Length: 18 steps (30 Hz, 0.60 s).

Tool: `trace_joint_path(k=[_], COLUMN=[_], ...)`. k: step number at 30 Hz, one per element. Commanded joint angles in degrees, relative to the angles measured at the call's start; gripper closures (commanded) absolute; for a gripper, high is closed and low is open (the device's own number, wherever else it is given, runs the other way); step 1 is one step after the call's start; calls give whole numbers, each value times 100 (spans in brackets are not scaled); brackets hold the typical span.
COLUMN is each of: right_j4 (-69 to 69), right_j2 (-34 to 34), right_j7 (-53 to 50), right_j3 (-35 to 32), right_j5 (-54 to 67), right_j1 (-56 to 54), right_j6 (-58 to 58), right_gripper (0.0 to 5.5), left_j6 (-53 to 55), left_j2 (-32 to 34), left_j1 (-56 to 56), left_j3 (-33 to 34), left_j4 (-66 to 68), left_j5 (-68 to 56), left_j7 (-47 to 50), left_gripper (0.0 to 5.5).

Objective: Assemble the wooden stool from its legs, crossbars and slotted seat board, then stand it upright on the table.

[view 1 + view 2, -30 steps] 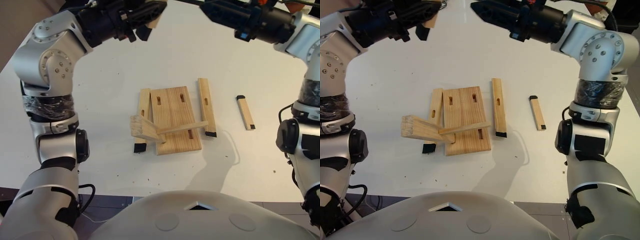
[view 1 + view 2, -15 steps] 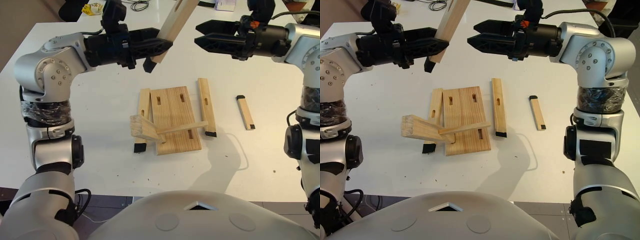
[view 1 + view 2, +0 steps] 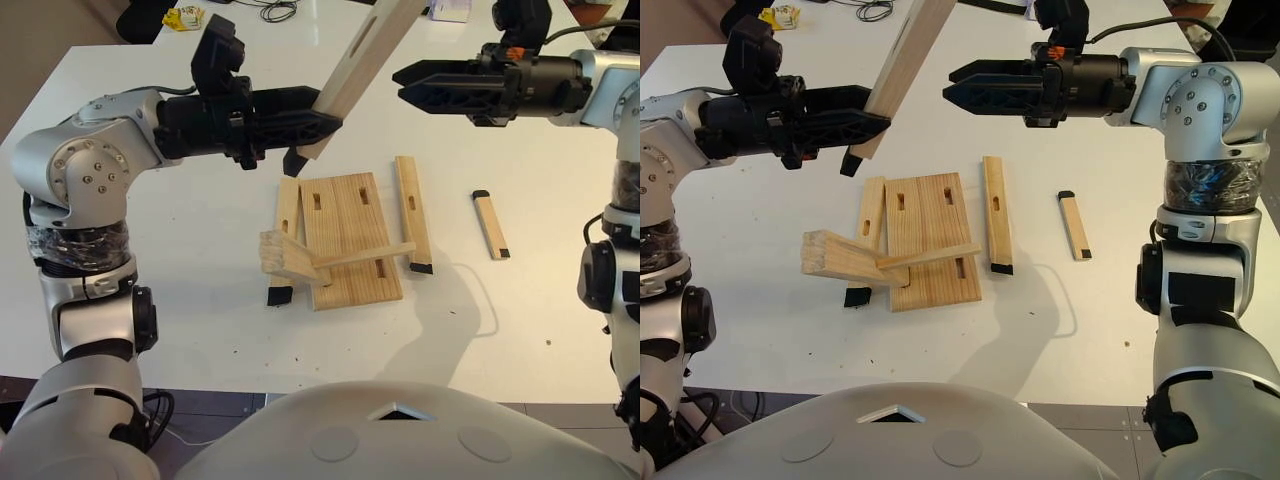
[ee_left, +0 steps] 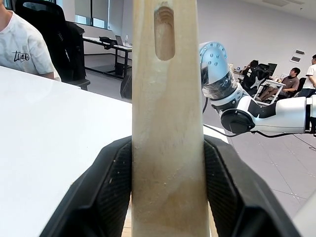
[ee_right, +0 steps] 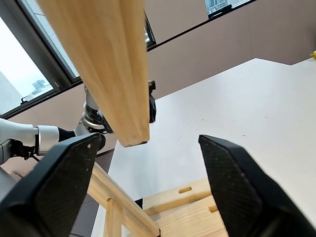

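Evidently a handover: left gripper, fingers clamped on a leg aloft; right gripper, fingers spread empty, should grasp it.

The right gripper is seen with its two black fingers spread wide apart. A wooden leg is shown slanting down from the upper edge. Its squared end is placed over the gap between the fingers and is touched by neither of them. Part of the left arm is seen behind the leg. Beyond, the white table is shown. On it a slotted strip is laid flat just beside the seat board. Joined wooden bars are seen next to these. A brown wall and windows are shown behind.
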Motion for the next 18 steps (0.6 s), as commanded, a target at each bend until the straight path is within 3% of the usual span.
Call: trace_joint_path(k=[1, 18], right_j4=[-51, -125], right_j2=[122, 328], right_j7=[-76, -49], right_j3=[-112, 95], right_j5=[131, 140], right_j1=[-360, -528], right_j6=[55, 57], right_gripper=[183, 183], left_j6=[-22, 111], left_j2=[38, -13], left_j1=[107, 241], left_j3=[-91, -97], left_j4=[-168, -352], left_j5=[-21, -250], left_j7=[17, 225], left_gripper=[348, 348])
